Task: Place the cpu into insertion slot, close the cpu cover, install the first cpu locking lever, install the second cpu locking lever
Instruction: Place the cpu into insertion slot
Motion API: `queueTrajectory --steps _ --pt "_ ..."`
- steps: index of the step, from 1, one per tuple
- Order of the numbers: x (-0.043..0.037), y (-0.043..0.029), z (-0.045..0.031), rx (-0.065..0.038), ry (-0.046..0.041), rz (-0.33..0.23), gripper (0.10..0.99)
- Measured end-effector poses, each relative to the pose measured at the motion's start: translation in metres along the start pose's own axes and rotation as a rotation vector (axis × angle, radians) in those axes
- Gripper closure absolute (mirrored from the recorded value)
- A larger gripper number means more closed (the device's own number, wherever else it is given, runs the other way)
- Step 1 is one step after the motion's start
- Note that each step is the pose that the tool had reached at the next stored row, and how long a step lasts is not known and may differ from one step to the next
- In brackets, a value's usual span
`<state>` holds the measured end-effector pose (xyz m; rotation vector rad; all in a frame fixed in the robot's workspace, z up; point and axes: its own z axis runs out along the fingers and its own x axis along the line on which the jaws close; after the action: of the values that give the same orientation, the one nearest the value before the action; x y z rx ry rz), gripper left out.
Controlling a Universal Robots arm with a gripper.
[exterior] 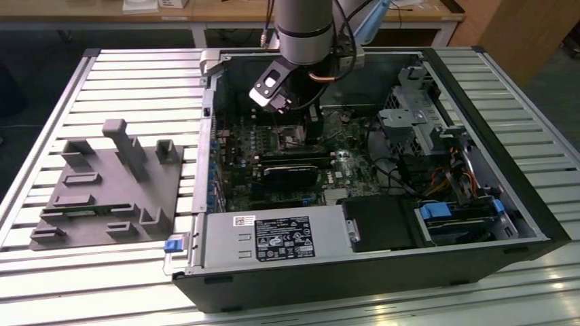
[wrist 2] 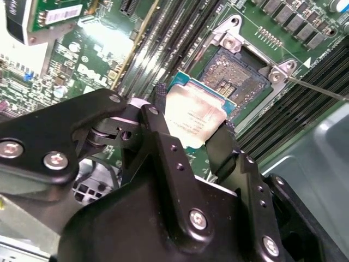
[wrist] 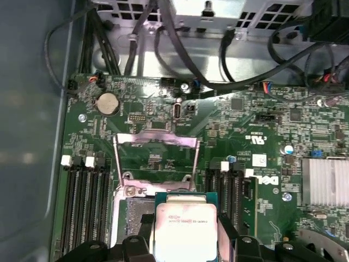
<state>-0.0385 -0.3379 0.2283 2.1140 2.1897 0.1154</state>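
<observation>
Holding the cpu (wrist 2: 192, 112) clamped edge to edge in the gripper (wrist 2: 193, 126), close to the insertion slot (wrist 2: 235, 73) and partly over it, with the cpu cover (wrist: 158, 141) lifted open, probably best to keep the chip flat and square to the socket rim and to lower softly without sliding.

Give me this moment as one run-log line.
claw: shut on cpu | cpu: at insertion slot edge, unseated | insertion slot: empty | cpu cover: open

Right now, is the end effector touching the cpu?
Touching. The second wrist view shows the end effector with fingers pressed against opposite edges of the cpu.
</observation>
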Motion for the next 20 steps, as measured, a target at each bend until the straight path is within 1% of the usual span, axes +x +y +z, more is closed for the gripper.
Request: queueTrajectory --steps 6,12,20 --pt "0.0057 -0.0038 0.0024 0.0 0.0016 -0.016 0.545" --pt "0.0111 -0.0075 0.0046 0.0 0.0015 -0.019 0.545" --pt "0.0165 -0.0114 0.0098 0.0 0.0017 -0.02 0.545"
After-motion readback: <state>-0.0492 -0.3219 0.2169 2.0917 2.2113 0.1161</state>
